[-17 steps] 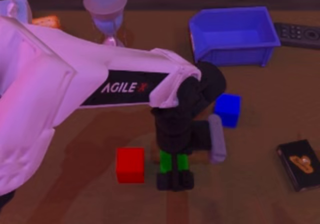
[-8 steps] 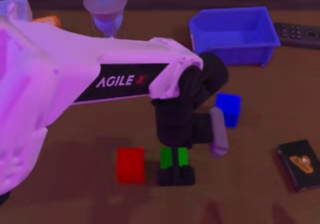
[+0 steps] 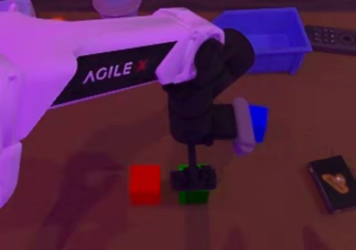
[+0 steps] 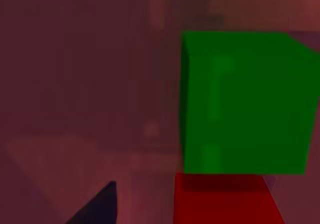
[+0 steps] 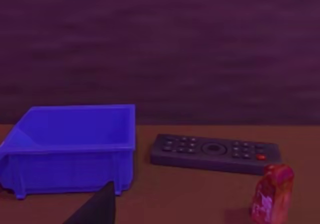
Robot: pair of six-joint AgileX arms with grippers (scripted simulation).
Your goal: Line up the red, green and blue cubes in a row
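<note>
With the left gripper (image 3: 193,179) hanging right over the green cube (image 3: 194,195), this looks like the release step of placing green beside the red cube (image 3: 145,184). From the top view the fingers are sitting across the cube's upper edge, but I can't tell whether they are pinching it or parted. The left wrist view is showing green (image 4: 245,102) close up with red (image 4: 225,201) just beside it, a narrow gap between. The blue cube (image 3: 258,122) is sitting well apart, up toward the blue bin (image 3: 278,44), half hidden behind the wrist.

To finish this well, I'd judge:
- lift straight up, no sideways drag, or green gets nudged out of line
- keep green's faces square to red's
- watch the wrist near blue on retreat

Right arm isn't appearing in the top view; its wrist camera is facing the bin and a remote (image 5: 215,153).
</note>
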